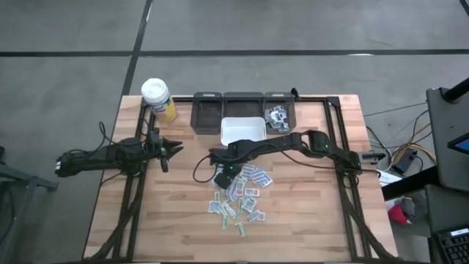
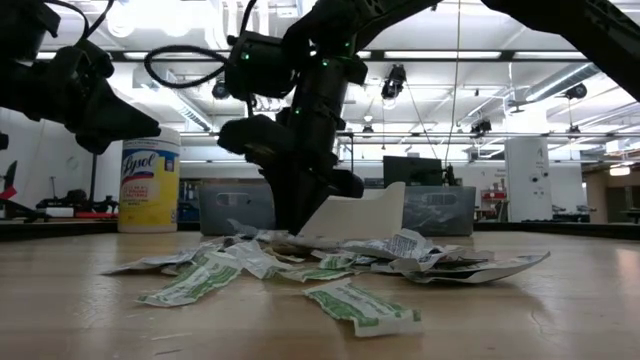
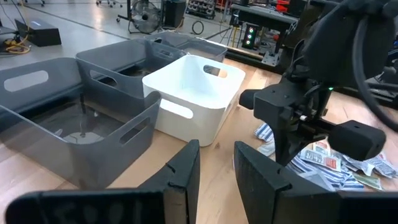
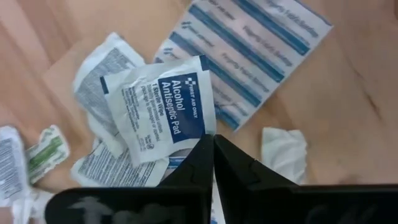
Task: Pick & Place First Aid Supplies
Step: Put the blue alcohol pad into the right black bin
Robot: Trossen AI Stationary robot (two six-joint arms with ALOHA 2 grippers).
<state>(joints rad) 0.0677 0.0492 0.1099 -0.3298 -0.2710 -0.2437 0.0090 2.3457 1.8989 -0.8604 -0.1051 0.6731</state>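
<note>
The first aid supplies [image 1: 242, 198] lie as a loose pile of small paper packets in the middle of the table. In the low view the pile [image 2: 330, 265] is spread flat on the wood. My right gripper [image 1: 222, 178] stands at the pile's far left end, pointing down, shut on a white and blue alcohol pad packet [image 4: 165, 112]. My left gripper [image 1: 176, 147] hovers open at the table's left, above the wood and apart from the pile; its two fingers [image 3: 214, 149] have nothing between them. My right gripper pinches the alcohol pad packet at one corner [image 4: 208, 132], between its two fingertips. The fingers come from above, pointing steeply down. The rest of the packet lies flat on the other packets of the pile.
A white bin [image 1: 243, 130] stands just beyond the pile, with three grey bins [image 1: 243, 105] in a row behind it; the rightmost one [image 1: 280, 114] holds several packets. A white-capped yellow bottle [image 1: 157, 99] stands at the far left corner. Bare wood lies near and right of the pile.
</note>
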